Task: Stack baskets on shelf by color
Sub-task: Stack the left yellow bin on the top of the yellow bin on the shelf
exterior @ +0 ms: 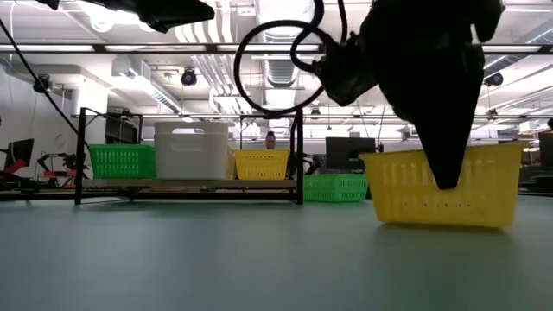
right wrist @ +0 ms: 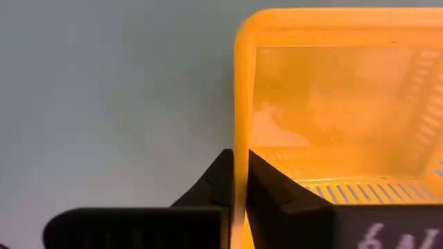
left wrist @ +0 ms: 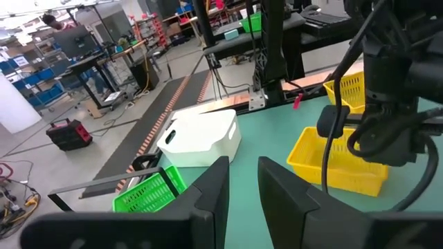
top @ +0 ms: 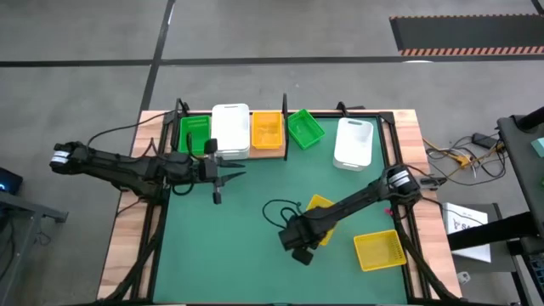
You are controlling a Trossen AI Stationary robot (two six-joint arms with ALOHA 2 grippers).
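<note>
High view: the right gripper [top: 299,246] is down on the green table mat [top: 246,255] in the near middle, at the end of a yellow basket [top: 320,206] that lies partly under the right arm. Right wrist view shows its two dark fingers [right wrist: 220,181] pressed together on the thin rim wall of that yellow basket [right wrist: 332,104], one finger outside and one inside, so the wall is pinched between them. Low view has the same basket [exterior: 445,186] resting on the mat, with the dark gripper body coming down in front of it. A second yellow basket [top: 379,250] sits on the mat nearer the right front corner, just beside the first but apart from it. On the shelf [top: 270,150] at the far edge stand a green basket [top: 195,133], a white basket stack [top: 230,130] and another yellow basket [top: 267,129], side by side from left to right. Just to the right of the shelf's post a second green basket [top: 304,128] lies tilted on the mat, and farther right a white basket [top: 353,142] stands upright. The left gripper [top: 223,178] hovers in front of the shelf, near the white stack; in the left wrist view its fingers [left wrist: 212,190] stand a small way apart with nothing between them, pointing toward the upright white basket [left wrist: 201,137].
</note>
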